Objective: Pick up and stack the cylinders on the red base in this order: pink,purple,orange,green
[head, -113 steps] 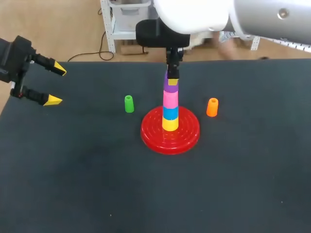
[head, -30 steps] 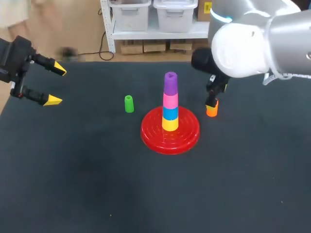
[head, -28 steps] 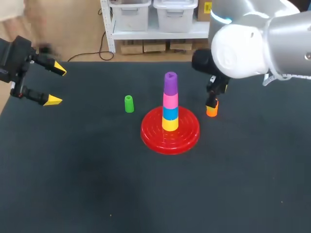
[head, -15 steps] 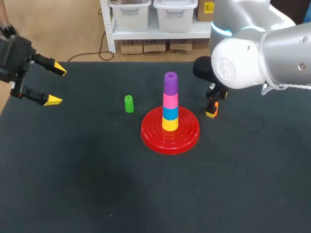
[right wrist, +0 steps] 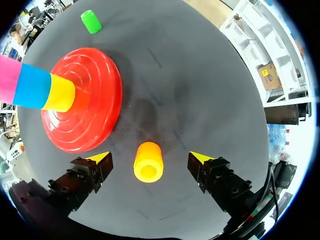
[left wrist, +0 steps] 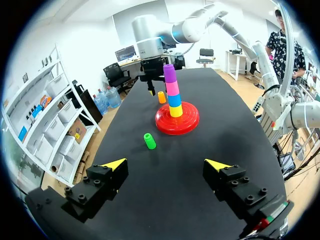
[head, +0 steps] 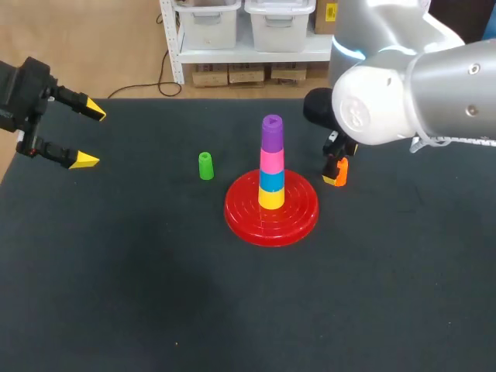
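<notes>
Two tools are in view. At the far left of the head view the left tool (head: 91, 136) hangs open, well apart from everything. Right of it the green cylinder (head: 205, 166) stands alone on the desk (head: 155, 294). At centre sits the red base (head: 298, 213), stacked up to pink (head: 271, 160) and purple (head: 271, 133). Just right of the base, the orange cylinder (right wrist: 148, 161) stands between the spread fingers of the right tool (right wrist: 150, 157), a gap on either side. The likely risk is that an off-centre squeeze tips or skids it, or that a low carry clips the tall stack.
</notes>
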Motion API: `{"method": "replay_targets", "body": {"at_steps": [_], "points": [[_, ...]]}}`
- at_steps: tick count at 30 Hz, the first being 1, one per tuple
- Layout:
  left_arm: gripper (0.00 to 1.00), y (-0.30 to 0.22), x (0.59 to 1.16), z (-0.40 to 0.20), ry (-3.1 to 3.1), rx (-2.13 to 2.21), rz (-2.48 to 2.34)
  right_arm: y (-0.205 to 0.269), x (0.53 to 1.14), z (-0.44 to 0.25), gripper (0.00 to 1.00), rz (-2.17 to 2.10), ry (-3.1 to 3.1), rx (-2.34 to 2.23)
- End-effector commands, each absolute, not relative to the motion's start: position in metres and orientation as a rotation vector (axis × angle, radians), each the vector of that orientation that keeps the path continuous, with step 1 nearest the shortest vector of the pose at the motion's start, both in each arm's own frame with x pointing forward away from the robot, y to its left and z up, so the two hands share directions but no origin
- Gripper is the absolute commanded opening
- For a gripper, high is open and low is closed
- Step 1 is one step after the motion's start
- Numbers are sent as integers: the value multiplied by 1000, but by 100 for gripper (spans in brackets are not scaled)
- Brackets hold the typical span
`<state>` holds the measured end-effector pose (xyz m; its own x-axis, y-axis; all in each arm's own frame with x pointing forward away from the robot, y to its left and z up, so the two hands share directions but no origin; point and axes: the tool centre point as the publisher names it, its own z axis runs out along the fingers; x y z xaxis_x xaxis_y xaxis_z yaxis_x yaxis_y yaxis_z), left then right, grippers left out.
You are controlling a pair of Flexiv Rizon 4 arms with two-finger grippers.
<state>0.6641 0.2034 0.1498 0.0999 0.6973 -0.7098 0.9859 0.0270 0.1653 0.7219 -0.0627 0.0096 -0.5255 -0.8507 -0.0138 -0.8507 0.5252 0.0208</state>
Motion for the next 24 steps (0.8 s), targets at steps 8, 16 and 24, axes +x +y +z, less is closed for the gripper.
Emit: {"method": "replay_targets", "body": {"at_steps": [8, 16, 24], "points": [[100, 203, 665, 149, 1657, 1733, -567, -63, 722, 9, 100, 24, 2753, -1534], [100, 203, 665, 149, 1657, 1733, -567, -64, 721, 9, 0, 14, 2758, -1532], [100, 203, 665, 149, 1657, 1733, -567, -68, 715, 6, 0, 12, 2773, -1537]]}}
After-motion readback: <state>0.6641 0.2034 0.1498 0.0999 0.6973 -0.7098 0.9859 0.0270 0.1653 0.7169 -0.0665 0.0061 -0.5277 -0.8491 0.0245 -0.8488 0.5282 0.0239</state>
